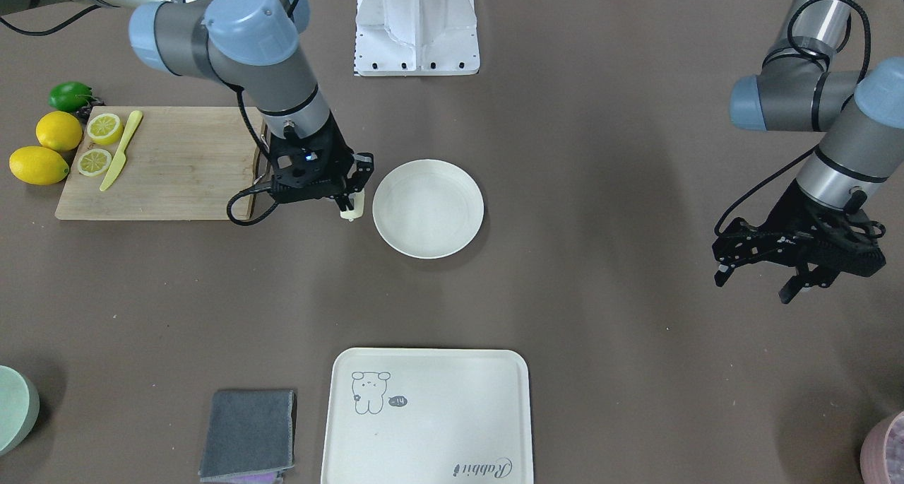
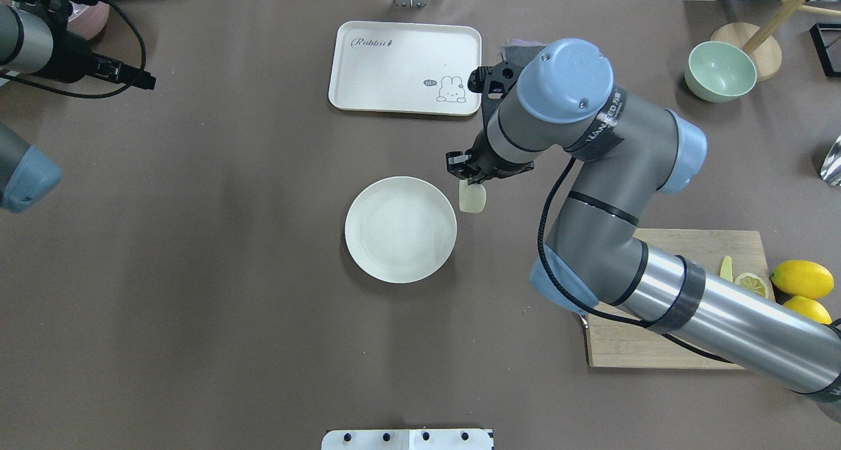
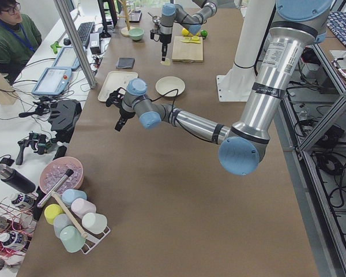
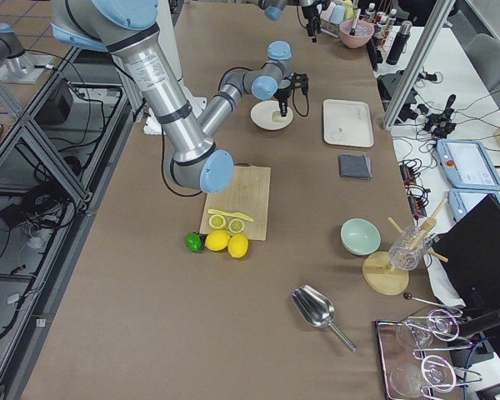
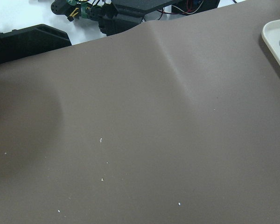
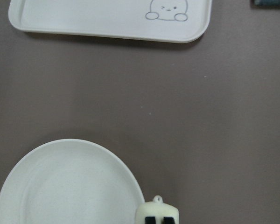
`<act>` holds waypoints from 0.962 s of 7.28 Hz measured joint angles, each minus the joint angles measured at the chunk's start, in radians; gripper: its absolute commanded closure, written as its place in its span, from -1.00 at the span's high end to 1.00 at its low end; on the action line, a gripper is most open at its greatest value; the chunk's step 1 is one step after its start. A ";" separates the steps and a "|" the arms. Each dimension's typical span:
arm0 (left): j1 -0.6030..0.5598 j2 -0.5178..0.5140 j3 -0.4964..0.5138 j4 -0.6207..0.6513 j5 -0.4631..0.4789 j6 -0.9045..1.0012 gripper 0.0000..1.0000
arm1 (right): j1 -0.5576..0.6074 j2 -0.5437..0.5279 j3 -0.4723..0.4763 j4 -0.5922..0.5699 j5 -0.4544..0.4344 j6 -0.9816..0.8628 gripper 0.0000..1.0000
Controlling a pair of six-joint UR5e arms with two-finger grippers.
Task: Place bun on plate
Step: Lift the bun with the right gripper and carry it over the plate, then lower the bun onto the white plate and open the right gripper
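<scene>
The overhead view has the left gripper (image 1: pixel 754 285) at its upper left; the front view shows it hovering, fingers apart. The plate (image 2: pixel 401 230) sits mid-surface (image 2: pixel 197 272). Just beside its rim, off it, the right gripper (image 2: pixel 472 188) clamps the bun (image 2: pixel 472 202), which the wrist view crops.

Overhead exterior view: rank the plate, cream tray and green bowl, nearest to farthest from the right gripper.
1. plate: beside the right gripper, toward the view's left.
2. cream tray: farther up the table.
3. green bowl: far upper right.
</scene>
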 measured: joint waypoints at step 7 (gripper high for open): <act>-0.017 0.002 0.026 -0.002 0.058 0.009 0.96 | -0.098 0.093 -0.168 0.164 -0.114 0.034 1.00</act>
